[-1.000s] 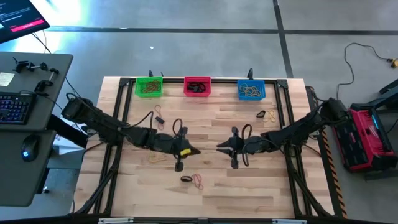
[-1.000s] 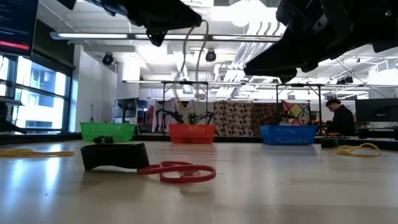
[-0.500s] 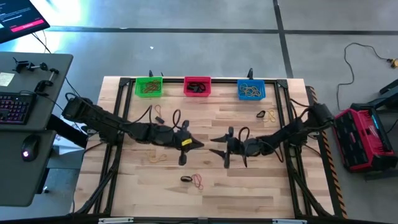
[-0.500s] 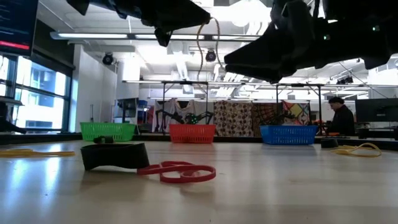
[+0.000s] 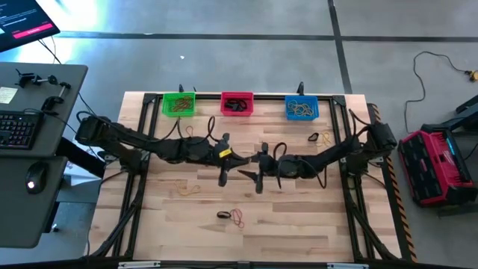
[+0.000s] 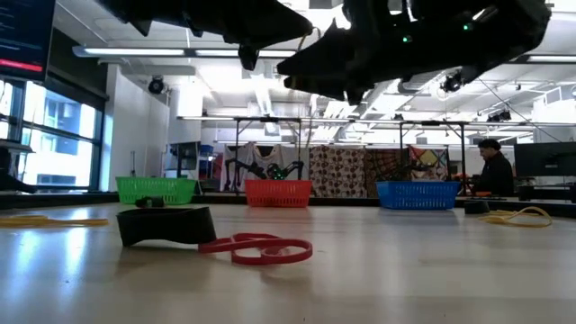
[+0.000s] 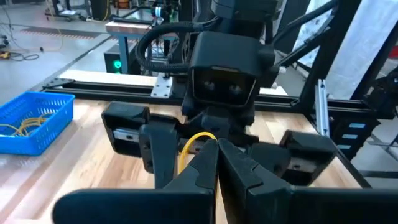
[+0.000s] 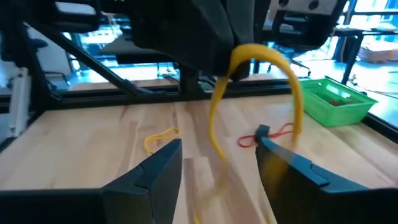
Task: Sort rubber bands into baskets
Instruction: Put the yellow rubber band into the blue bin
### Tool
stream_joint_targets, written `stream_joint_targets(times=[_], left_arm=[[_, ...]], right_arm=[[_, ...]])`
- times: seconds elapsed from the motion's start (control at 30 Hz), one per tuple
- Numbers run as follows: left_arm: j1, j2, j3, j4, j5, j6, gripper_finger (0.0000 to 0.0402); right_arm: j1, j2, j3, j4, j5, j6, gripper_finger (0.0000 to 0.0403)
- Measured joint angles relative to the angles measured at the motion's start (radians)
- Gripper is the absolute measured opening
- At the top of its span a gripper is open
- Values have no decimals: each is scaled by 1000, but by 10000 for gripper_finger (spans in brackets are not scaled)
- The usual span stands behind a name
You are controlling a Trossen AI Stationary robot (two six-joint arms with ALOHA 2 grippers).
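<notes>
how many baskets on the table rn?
3, in a row along the table's far edge in the high view: green basket on the left, red-pink basket in the middle, blue basket on the right. None look hidden.

Bright ceiling lights backlight the low view; the right wrist foreground looks perhaps motion-blurred.

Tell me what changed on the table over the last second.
Both arms moved inward to meet mid-table. The left claw stayed shut on the yellow rubber band; the right claw opened around it. The baskets and loose bands stayed put.
</notes>
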State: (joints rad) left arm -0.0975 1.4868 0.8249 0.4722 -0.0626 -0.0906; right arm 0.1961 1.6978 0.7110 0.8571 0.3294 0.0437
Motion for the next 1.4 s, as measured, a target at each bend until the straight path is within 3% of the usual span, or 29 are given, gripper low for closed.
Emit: stream_joint_targets(times=[0.17, 0.4, 0.67, 1.13, 1.4], left_arm=[[32, 0, 0, -1, 2, 23, 0], [93, 0, 0, 11, 83, 33, 0], [149, 0, 0, 15, 113, 55, 20], [243, 0, 0, 29, 215, 143, 153], [294, 0, -98, 280, 244, 132, 175]], right_arm=[[-15, 0, 11, -2, 4, -5, 165], [-14, 0, 10, 0, 48, -45, 15], [-42, 0, 10, -7, 55, -64, 3], [-185, -27, 9, -79, -23, -22, 0], [-298, -133, 8, -259, -3, -36, 0]])
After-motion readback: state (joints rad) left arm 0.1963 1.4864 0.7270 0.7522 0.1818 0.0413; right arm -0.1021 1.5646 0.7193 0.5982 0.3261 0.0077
